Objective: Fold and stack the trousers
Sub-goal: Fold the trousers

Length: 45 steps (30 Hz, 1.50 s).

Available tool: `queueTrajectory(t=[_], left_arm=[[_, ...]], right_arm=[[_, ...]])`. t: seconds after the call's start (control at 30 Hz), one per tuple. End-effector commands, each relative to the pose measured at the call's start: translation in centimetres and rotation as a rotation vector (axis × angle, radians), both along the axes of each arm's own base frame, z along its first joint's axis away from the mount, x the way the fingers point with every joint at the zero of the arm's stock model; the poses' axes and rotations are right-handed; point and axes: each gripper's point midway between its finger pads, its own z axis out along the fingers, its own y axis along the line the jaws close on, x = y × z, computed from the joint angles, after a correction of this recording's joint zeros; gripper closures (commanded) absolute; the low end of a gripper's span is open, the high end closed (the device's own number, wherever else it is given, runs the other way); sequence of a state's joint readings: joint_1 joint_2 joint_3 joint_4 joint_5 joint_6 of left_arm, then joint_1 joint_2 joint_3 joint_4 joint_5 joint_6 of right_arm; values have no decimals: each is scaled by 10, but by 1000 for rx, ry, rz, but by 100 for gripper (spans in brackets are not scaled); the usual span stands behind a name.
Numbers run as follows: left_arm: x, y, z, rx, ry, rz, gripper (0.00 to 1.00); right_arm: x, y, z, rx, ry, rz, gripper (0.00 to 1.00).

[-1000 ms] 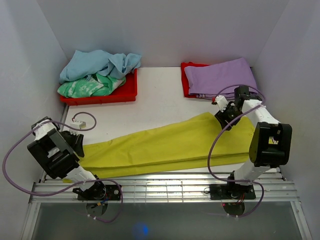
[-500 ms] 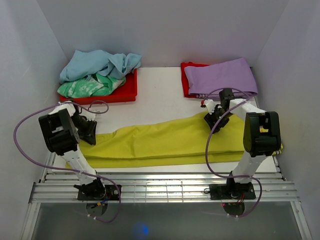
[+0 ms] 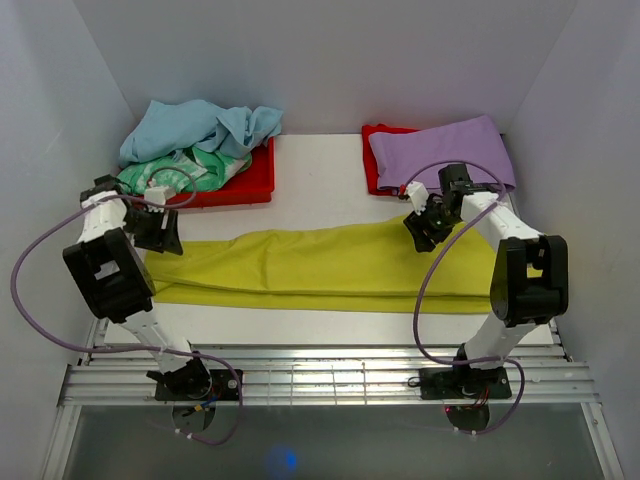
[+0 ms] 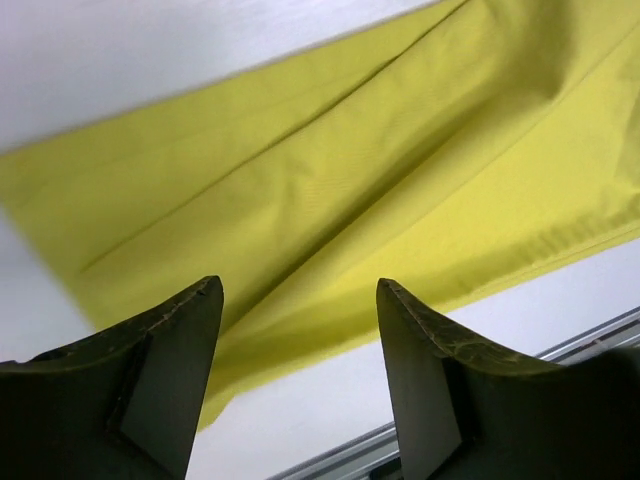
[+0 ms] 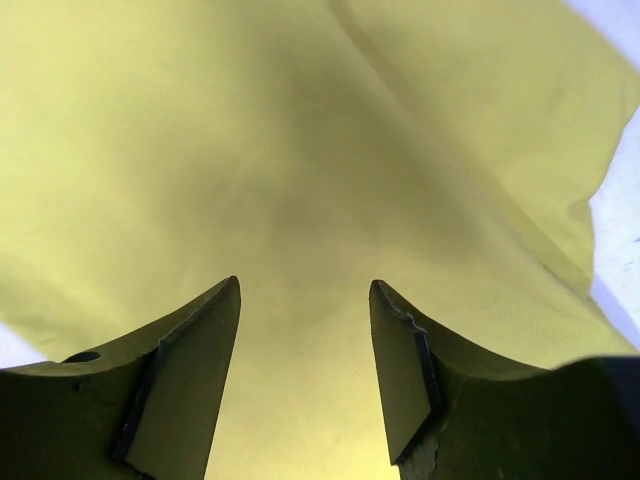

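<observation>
The chartreuse-yellow trousers point(image 3: 320, 265) lie as a long folded band across the table, left to right. My left gripper point(image 3: 163, 238) hovers at the band's far left end, open. In the left wrist view the left gripper point(image 4: 300, 290) has nothing between its fingers, with the trousers point(image 4: 350, 170) ahead of them and bare white table under them. Over the band's back edge near the right end, my right gripper point(image 3: 419, 234) is open. The right wrist view has the right gripper point(image 5: 305, 290) with its jaws apart just above the smooth cloth of the trousers point(image 5: 300, 130), gripping nothing.
A red tray point(image 3: 255, 185) at the back left holds light blue and green-patterned garments point(image 3: 190, 150). A lilac-purple garment point(image 3: 440, 150) lies folded on a red tray at the back right. A metal rail point(image 3: 320, 375) runs along the near edge. White walls close in both sides.
My left gripper swung from the near left corner to the back left, carrying the cloth's end, then opened. The trousers now lie straighter and flatter. The right gripper shifted slightly left.
</observation>
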<state>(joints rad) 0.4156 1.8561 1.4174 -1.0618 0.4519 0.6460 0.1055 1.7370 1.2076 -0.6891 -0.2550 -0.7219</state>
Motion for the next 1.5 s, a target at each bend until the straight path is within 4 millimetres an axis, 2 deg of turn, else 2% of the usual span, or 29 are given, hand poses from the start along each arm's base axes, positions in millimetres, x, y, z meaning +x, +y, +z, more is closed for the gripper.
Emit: queueTrajectory(t=[0.0,0.07,0.17,0.33,0.43,0.53,0.57,0.67,0.7,0.77,0.87,0.9,0.93,0.97,1.03,1.07,1.13,1.17,1.2,1.27,1.3,1.33,1.47], left_arm=[[-19,34,30,30,-90,-24,26],[-33,55,26,50,-69,-51,25],[-41,80,21,121,-70,-109,23],[-51,96,13,228,-71,-223,21],[-44,108,11,291,-100,-273,21],[-47,111,-1,303,-59,-329,25],[-52,116,-9,321,-24,-342,32],[-49,126,-13,365,-19,-359,44],[-45,126,-13,370,-23,-369,56],[-37,124,-8,386,-29,-388,63],[-25,103,2,409,-24,-468,74],[-14,92,8,417,-40,-509,78],[-10,85,10,408,-39,-529,87],[-7,69,13,388,-31,-564,90],[4,59,24,376,-37,-581,93],[1,52,23,347,-8,-595,90],[8,48,32,342,-21,-598,84],[6,47,31,332,-6,-598,67],[4,48,33,334,2,-597,56],[-6,48,30,328,25,-622,43],[-10,50,35,347,16,-629,29],[-14,51,35,357,17,-651,24],[-37,67,27,385,54,-667,21]], right_arm=[[-16,31,37,99,-38,83,39],[-22,36,43,115,-27,92,39],[-29,42,45,132,1,104,38],[-31,48,45,135,8,108,37],[-32,48,44,138,17,105,37],[-32,46,42,126,16,107,37],[-32,45,41,122,16,107,37],[-34,44,36,111,21,112,37],[-35,44,34,112,26,112,37],[-40,44,27,116,49,112,38],[-45,45,23,124,63,112,38],[-48,44,20,123,70,112,38],[-47,44,22,122,60,112,39],[-47,43,22,121,54,114,39],[-48,42,23,115,48,113,39],[-48,42,24,114,44,115,39],[-48,41,26,112,36,121,39],[-48,41,27,112,33,121,39],[-49,41,27,114,34,121,38],[-50,41,27,113,33,124,37],[-51,41,27,113,32,125,36],[-51,41,27,110,36,126,35],[-54,39,25,101,42,132,32]])
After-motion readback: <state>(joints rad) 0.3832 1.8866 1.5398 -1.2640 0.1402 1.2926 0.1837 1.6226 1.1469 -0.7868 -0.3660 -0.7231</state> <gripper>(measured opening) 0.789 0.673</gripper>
